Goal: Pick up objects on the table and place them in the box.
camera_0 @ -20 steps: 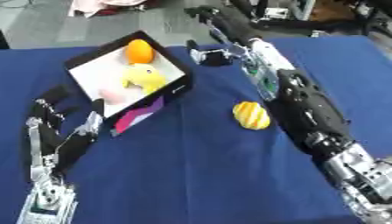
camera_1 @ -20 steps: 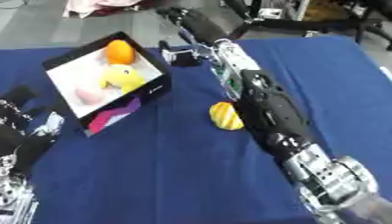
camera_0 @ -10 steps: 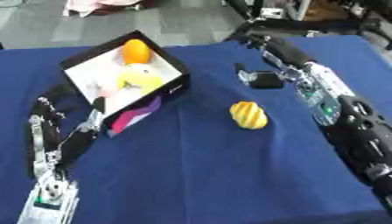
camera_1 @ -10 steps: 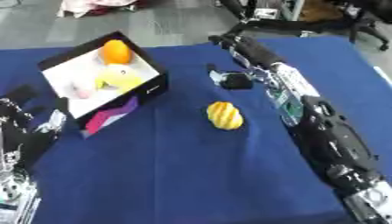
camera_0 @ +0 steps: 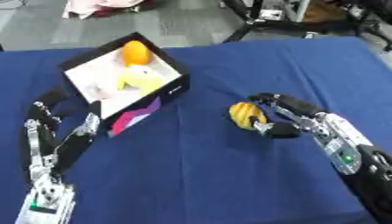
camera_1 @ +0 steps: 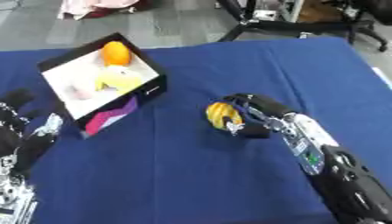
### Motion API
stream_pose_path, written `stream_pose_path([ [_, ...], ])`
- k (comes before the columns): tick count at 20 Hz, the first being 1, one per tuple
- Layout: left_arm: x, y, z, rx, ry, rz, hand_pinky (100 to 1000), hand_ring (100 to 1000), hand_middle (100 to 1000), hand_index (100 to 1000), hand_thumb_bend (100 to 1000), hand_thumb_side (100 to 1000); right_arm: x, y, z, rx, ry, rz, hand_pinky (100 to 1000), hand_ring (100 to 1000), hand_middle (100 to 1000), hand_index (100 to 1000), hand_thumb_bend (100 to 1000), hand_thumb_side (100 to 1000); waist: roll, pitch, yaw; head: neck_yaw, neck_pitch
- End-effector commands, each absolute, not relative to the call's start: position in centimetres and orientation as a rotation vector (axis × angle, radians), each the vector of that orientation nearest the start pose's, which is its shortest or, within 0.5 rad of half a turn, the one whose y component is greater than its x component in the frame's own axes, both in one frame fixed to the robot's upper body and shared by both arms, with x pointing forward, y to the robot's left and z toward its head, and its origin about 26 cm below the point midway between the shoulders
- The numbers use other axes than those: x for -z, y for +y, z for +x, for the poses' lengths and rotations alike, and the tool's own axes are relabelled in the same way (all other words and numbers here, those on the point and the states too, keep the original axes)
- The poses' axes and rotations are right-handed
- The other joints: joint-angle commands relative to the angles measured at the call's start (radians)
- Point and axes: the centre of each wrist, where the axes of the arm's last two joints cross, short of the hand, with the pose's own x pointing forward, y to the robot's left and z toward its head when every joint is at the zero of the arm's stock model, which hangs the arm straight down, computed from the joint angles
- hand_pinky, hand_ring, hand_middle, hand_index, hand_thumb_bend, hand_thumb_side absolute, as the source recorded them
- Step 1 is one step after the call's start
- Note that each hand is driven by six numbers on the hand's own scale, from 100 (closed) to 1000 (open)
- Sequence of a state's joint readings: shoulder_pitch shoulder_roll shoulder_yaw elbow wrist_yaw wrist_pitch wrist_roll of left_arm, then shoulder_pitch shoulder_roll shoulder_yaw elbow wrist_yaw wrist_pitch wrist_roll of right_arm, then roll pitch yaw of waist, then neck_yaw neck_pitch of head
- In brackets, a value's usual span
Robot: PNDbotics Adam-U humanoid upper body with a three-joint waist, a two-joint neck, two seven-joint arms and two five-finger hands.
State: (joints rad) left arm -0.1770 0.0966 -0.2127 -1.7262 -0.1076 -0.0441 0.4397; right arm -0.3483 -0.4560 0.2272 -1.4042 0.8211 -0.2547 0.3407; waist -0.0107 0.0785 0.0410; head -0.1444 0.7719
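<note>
Yellow toy croissant: one on cloth; box (camera_0: 80, 71): three things.

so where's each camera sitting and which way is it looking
Left eye view: in the head, looking down at the blue table; left hand at left, right hand beside the yellow object.
Right eye view: head, same downward look, scene shifted left.
Both share the box, object and both arms.

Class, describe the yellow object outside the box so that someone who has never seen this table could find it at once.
Start at the blue table, then find the black box near its far left. To the box's right, alone on the cloth, lies a yellow ribbed object, with the right hand curled around it. The other yellowish things are inside the box.
</note>
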Motion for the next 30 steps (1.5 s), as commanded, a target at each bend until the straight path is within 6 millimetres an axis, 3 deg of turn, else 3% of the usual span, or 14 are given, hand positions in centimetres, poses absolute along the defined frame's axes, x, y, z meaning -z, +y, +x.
stream_pose_path([
  [1,-8.0,18.4,30.6,-0.039,-1.991,0.229,725,867,633,751,518,151,-8.5,-28.8,36.0,-1.677,-1.419,-0.662,941,883,889,965,100,752,-0.008,-0.030,0.001,-0.006,-0.002],
  [2,-8.0,18.4,30.6,-0.039,-1.991,0.229,725,867,633,751,518,151,-8.8,-28.6,36.1,-1.694,-1.410,-0.671,941,881,885,961,100,718,-0.008,-0.030,0.002,-0.007,-0.002],
  [4,-8.0,18.4,30.6,-0.039,-1.990,0.229,725,868,633,751,518,151,-9.2,-28.3,36.2,-1.717,-1.400,-0.694,939,866,851,922,100,508,-0.008,-0.030,0.003,-0.008,-0.002],
  [5,-8.0,18.4,30.5,-0.039,-1.990,0.228,725,868,633,751,518,151,-9.4,-28.2,36.4,-1.720,-1.400,-0.712,931,834,772,855,100,270,-0.008,-0.030,0.003,-0.009,-0.002],
  [6,-8.0,18.4,30.5,-0.038,-1.990,0.228,725,868,633,751,518,151,-9.4,-28.1,36.5,-1.720,-1.401,-0.728,931,834,772,855,100,270,-0.009,-0.030,0.004,-0.009,-0.002],
  [7,-8.0,18.4,30.5,-0.039,-1.990,0.227,724,868,633,751,519,151,-9.5,-28.0,36.6,-1.716,-1.406,-0.746,921,799,665,779,100,256,-0.009,-0.030,0.005,-0.009,-0.002],
  [12,-7.9,18.3,30.5,-0.037,-1.990,0.224,724,868,633,751,519,151,-9.5,-27.3,37.3,-1.721,-1.442,-0.820,901,721,475,593,100,275,-0.009,-0.031,0.008,-0.013,-0.002],
  [14,-7.9,18.3,30.5,-0.037,-1.989,0.223,724,868,633,751,519,150,-9.7,-27.0,37.6,-1.721,-1.466,-0.845,877,642,355,425,100,268,-0.009,-0.032,0.008,-0.014,-0.002],
  [15,-7.9,18.3,30.5,-0.037,-1.989,0.223,724,868,633,751,519,150,-9.9,-26.9,37.8,-1.716,-1.485,-0.860,873,632,342,403,100,265,-0.009,-0.032,0.009,-0.014,-0.002],
  [19,-7.9,18.3,30.5,-0.038,-1.988,0.222,724,868,633,751,519,150,-12.1,-26.4,38.6,-1.666,-1.593,-0.938,864,611,309,361,100,235,-0.010,-0.035,0.009,-0.015,-0.002],
  [23,-7.8,18.3,30.5,-0.036,-1.987,0.221,724,868,633,751,520,149,-16.1,-25.4,39.9,-1.601,-1.725,-1.023,859,598,304,357,100,195,-0.010,-0.037,0.014,-0.016,-0.002],
  [28,-8.1,17.7,30.5,-0.034,-1.996,0.196,724,868,633,751,521,150,-19.4,-22.5,43.1,-1.497,-1.804,-1.026,835,575,288,343,100,150,0.003,-0.032,0.036,-0.027,-0.002],
  [30,-8.3,17.5,30.6,-0.035,-2.001,0.187,724,868,633,751,521,150,-19.7,-21.4,44.5,-1.482,-1.804,-1.010,835,574,288,342,100,149,0.008,-0.028,0.044,-0.032,-0.002],
])
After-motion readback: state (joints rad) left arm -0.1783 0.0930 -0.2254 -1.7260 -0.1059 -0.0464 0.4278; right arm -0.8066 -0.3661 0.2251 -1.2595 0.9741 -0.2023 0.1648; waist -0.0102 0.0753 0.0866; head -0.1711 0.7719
